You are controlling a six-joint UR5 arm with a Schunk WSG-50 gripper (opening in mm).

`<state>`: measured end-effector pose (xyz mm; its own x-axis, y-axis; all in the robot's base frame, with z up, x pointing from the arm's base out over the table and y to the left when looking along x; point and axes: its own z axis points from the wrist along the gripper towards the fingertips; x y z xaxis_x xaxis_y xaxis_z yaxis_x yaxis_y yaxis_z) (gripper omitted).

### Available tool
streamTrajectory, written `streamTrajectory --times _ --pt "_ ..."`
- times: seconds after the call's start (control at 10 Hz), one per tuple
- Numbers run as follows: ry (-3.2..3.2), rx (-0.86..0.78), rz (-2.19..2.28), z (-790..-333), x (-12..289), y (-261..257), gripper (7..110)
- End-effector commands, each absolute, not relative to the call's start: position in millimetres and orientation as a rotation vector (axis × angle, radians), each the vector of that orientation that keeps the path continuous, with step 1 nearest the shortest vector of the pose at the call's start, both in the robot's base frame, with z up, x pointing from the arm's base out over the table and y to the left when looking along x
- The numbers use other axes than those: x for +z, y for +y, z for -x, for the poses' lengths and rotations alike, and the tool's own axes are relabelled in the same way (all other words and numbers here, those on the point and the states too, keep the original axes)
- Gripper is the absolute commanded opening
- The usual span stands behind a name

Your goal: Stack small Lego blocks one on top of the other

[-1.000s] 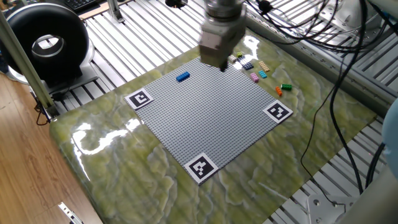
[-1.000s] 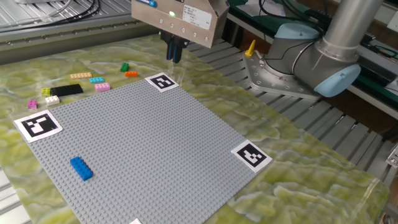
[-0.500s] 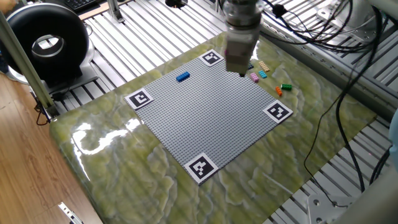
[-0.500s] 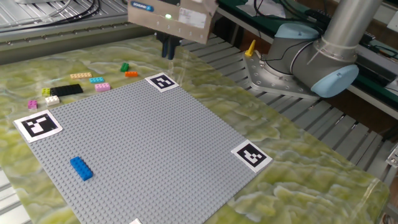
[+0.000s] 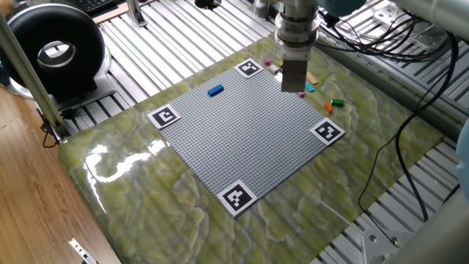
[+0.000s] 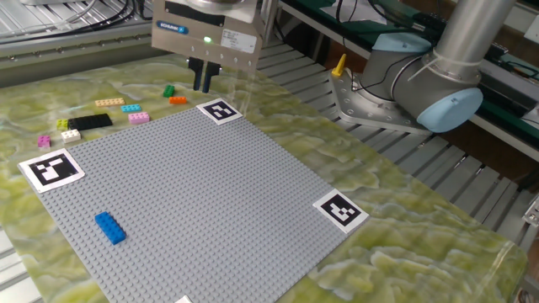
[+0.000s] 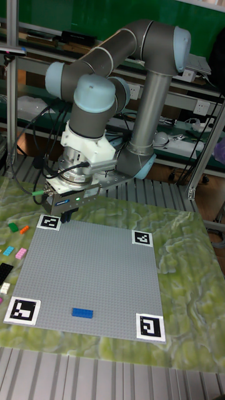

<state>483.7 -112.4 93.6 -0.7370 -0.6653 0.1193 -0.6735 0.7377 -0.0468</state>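
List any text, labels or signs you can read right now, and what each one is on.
Gripper body: a small dark label beside a green light, too blurred to read.
Fiducial markers at the grey baseplate corners, e.g.: black-and-white square patterns only, no letters or numbers.
Lego bricks, e.g. blue brick: no print visible.
Nothing else is legible.

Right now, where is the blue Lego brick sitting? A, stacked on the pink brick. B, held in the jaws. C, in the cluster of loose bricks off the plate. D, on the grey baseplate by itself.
D: the blue brick lies alone on the grey baseplate, far from the loose bricks beyond the plate's edge, including the pink brick.
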Motion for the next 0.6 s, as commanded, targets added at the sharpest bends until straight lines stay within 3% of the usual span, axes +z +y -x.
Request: streamTrajectory --times 0.0,0.2,0.5 --pt "-2.802 0.290 -1.040 -481 94 -145 7" --pt "-2.845 0.029 -0.988 -468 89 -103 7" --pt "-2.900 -0.008 -1.063 -484 87 -92 7"
